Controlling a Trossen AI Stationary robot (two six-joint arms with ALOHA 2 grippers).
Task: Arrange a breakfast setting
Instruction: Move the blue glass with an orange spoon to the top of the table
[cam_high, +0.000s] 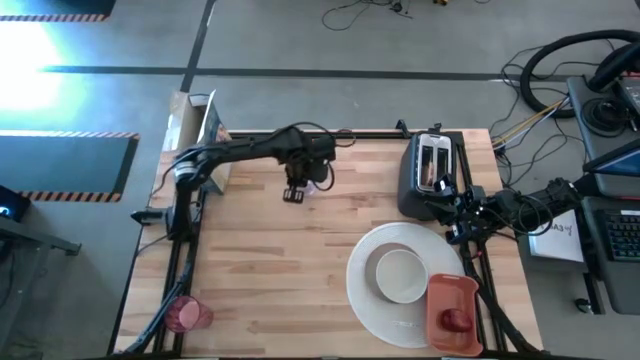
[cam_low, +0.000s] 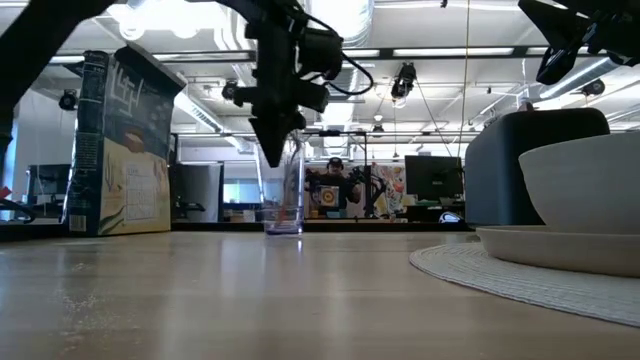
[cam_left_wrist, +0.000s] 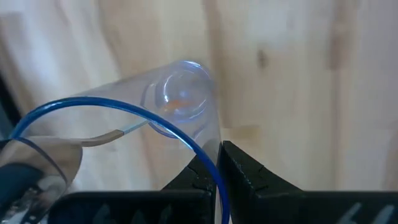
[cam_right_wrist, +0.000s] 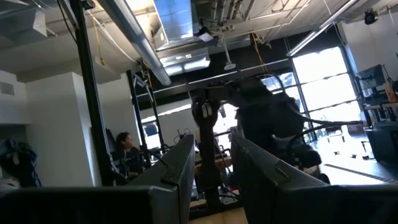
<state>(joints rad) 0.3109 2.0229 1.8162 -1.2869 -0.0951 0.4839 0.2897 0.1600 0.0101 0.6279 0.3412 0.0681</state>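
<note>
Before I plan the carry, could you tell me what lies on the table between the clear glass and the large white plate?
Only bare tabletop, as the high view shows, from the clear glass to the large white plate.

Clear glass (cam_left_wrist: 180, 99) blue-rimmed; white bowl (cam_high: 400, 273); pink tumbler (cam_high: 186, 315); orange-red tray (cam_high: 455, 313).

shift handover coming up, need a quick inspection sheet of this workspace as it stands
surface: wooden table, bare in the middle
job's things: clear glass upright at the far side; small white bowl on the large white plate; dark-red fruit in the orange-red tray; pink tumbler at the near left corner
clutter: black toaster; cereal box
end effectors: left end effector shut on the glass's rim; right end effector raised by the toaster, holding nothing seen
cables: loose coils on the floor
surroundings: a seated person beyond the table
</note>
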